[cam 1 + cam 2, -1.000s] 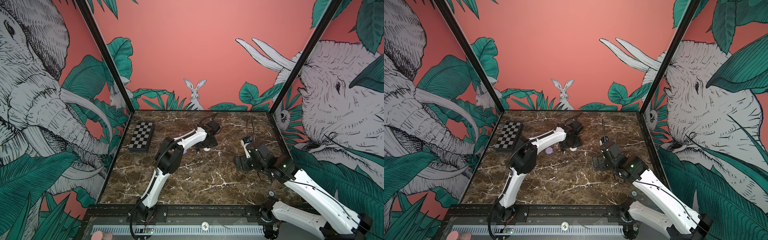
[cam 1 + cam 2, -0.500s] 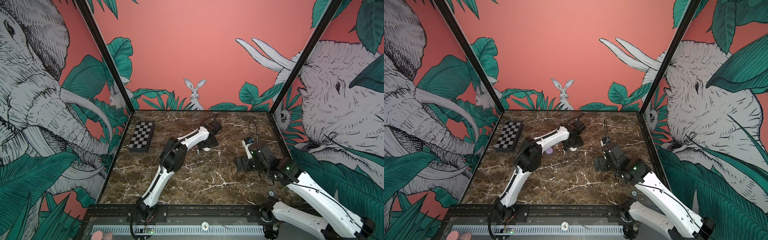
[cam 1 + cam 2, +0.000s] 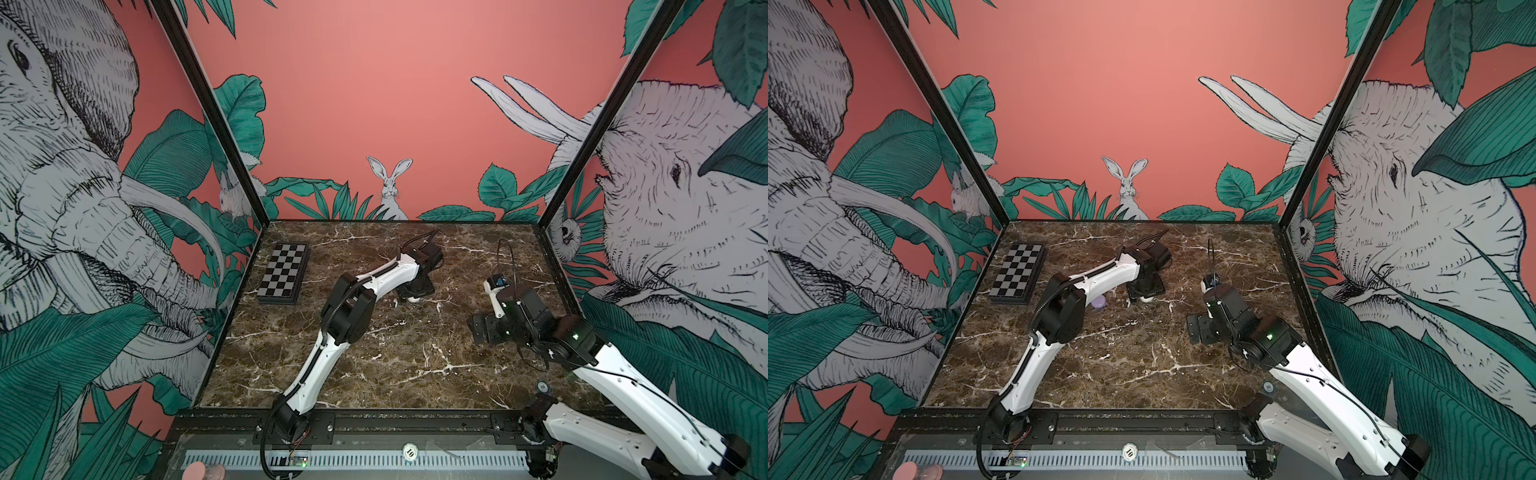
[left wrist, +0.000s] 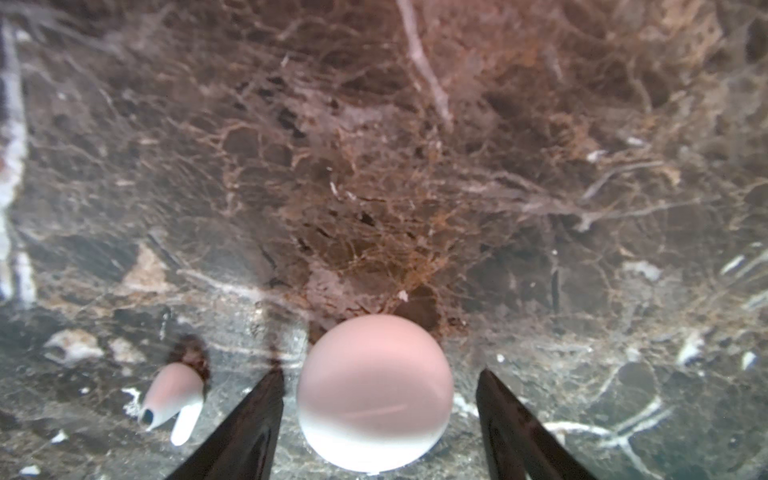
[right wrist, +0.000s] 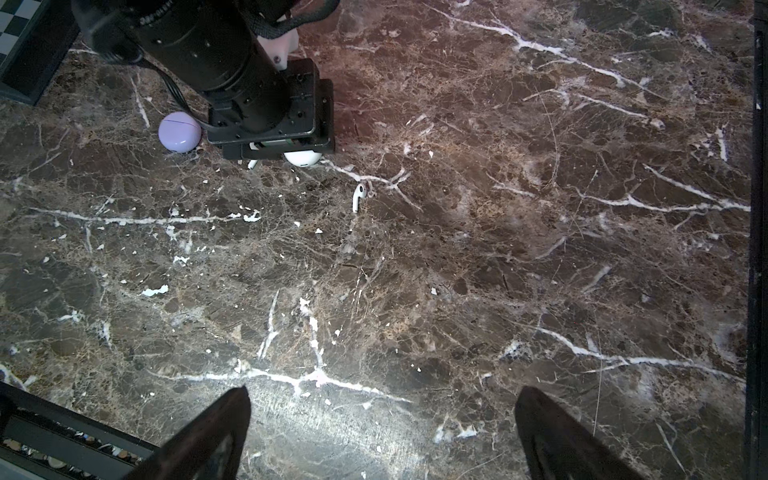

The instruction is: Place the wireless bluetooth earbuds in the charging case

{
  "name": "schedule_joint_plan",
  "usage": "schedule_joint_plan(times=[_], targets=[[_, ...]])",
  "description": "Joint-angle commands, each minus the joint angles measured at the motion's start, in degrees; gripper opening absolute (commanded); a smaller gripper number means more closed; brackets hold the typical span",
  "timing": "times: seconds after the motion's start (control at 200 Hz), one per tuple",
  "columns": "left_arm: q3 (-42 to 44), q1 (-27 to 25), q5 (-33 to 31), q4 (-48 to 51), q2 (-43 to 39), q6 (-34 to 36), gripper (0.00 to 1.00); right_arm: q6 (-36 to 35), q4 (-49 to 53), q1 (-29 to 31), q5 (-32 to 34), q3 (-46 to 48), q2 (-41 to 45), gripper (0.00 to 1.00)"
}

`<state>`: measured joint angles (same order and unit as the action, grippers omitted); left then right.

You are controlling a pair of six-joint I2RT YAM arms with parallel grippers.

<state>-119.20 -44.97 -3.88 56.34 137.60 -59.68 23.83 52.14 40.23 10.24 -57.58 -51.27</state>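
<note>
- Left tool point(image 4: 378, 372): open, one jaw on either side of the white case point(image 4: 374, 395), a thin gap showing on both sides. It is not gripping yet.
- Right tool point(image 5: 382, 390): wide open and empty, hovering over bare worktop point(image 3: 395, 365) on the right.
- White case: round, smooth and apparently shut. It sits mid-worktop towards the far side, under my left tool.
- Lilac case point(image 5: 179, 131): just left of the white case, apparently shut, untouched.
- First earbud point(image 4: 174, 399): white, lying flat just beside the white case, outside my left jaw.
- Second earbud point(image 5: 358, 197): white, lying flat, apart from the white case on the side towards my right tool.
- Lilac earbuds: none that I can make out.
- Chessboard point(image 3: 284, 274): far left, well clear of the work.
- Step in hand, as I judge it: take hold of the white case so it can be steadied and opened. No earbud is in a case yet, so the task is at an early stage.
- Method note: close evenly across the widest part of the shell, because a smooth dome can squirt out of an off-centre pinch. Stay low to the worktop. Keep the outer jaw from sweeping the first earbud away.
- Change since a second ago: my left jaws have drawn in from nearly full width and the left elbow has edged slightly right. The right arm is in much the same place, jaws as wide as before.
</note>
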Motion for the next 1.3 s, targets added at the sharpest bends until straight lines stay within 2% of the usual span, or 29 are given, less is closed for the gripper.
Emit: schedule_joint_plan(times=[0.0,0.105,0.285,0.455,0.65,0.79,0.82,0.88,0.995,1.15,1.295], targets=[[-1.4,-0.3,-0.2,2.1,0.6,-0.2,0.71,0.1,-0.9,-0.2,0.1,0.9,0.4,0.98],[-1.3,-0.2,-0.2,2.4,0.8,0.1,0.63,0.0,-0.9,-0.2,0.1,0.9,0.5,0.98],[-1.3,-0.2,-0.3,2.5,0.8,0.6,0.62,0.0,-1.1,-0.2,0.1,0.9,0.4,0.98],[-1.2,-0.1,0.0,2.6,1.2,1.2,0.53,0.0,-1.2,-0.2,0.1,1.0,0.4,0.98],[-1.0,0.1,-0.2,3.0,1.1,1.8,0.49,-0.1,-1.5,-0.2,0.0,1.0,0.0,0.98],[-0.2,0.1,-0.7,2.1,-0.2,3.9,0.32,-0.2,-1.3,-0.2,0.0,0.8,-0.1,0.98],[0.3,0.1,-0.6,1.3,-0.7,4.7,0.25,-0.3,-1.4,-0.1,0.0,0.7,-0.1,0.98],[1.6,0.1,0.3,-1.2,-1.8,7.2,0.00,-0.2,-1.3,-0.2,0.2,0.7,0.0,0.98],[3.2,0.0,-0.3,-3.1,-4.4,11.5,0.00,-0.3,-1.4,-0.2,0.9,0.6,0.6,0.98],[3.8,-0.2,-3.5,-3.7,-8.8,21.5,0.00,0.0,-2.1,-0.1,1.1,1.0,2.4,0.98],[11.8,-0.2,-2.1,-11.8,-16.4,31.3,0.00,0.1,-2.2,-0.2,2.4,0.7,3.8,0.98]])
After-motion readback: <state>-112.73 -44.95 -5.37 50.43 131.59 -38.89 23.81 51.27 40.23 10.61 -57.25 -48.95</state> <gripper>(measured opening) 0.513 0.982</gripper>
